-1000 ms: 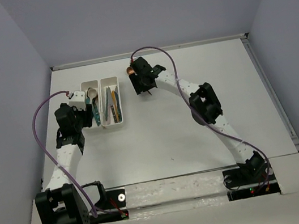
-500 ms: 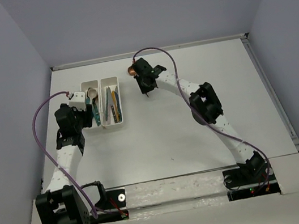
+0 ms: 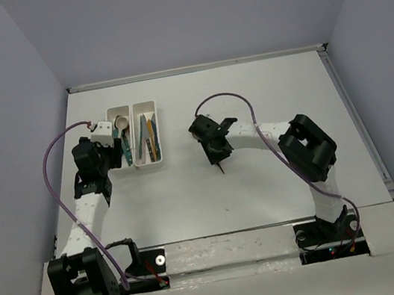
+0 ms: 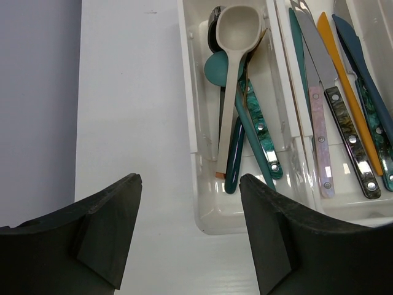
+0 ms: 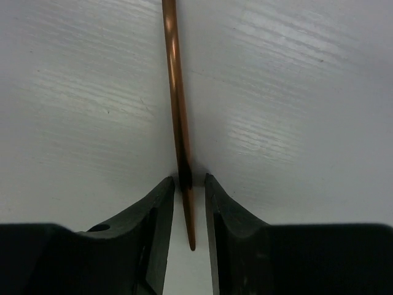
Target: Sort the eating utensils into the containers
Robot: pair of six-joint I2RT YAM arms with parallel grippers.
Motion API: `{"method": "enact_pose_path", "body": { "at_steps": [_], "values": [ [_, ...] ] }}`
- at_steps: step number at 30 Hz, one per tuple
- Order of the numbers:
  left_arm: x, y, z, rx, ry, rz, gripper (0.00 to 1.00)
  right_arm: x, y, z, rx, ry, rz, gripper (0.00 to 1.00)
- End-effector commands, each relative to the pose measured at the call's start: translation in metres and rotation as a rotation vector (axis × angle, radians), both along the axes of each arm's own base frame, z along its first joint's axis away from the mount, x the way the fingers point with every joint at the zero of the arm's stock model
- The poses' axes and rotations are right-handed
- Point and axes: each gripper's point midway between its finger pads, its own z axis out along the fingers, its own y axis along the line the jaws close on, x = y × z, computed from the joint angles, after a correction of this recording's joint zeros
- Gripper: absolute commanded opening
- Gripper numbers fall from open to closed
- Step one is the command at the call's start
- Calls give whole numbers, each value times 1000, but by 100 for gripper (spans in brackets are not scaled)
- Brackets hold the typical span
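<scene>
Overhead: white table [image 3: 248, 93]; two narrow white rounded plastic trays [image 3: 152, 166] far-left.
Left wrist alone: spoons [image 4: 236, 37] in left tray, knives [image 4: 344, 129] in right.
Left gripper [image 4: 187, 203]: released, empty, before left tray.
Right gripper [image 5: 189, 184]: mid-table, barely parted; grip unclear.
Right wrist alone: slim glossy copper utensil [image 5: 174, 74] between its fingers.

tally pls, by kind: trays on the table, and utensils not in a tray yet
White trays: 2, the left tray and the right tray
Utensils outside the trays: 1, the copper utensil, between the right gripper's fingers
Total: 3
</scene>
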Motion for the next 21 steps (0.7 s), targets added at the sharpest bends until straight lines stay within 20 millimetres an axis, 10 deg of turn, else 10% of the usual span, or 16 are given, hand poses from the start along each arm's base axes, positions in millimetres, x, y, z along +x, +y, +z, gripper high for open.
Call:
{"method": "enact_pose_path", "body": {
  "at_steps": [1,10,21],
  "values": [
    [-1,-2,16,7,-58,-15,77,-31,-29,-37,-125,151,-45,35],
    [-2,0,18,11,-63,-10,78,-9,-6,-46,-110,137,-24,26],
    [-2,-1,16,11,-59,-16,78,-56,-7,-57,-92,198,23,10]
  ]
}}
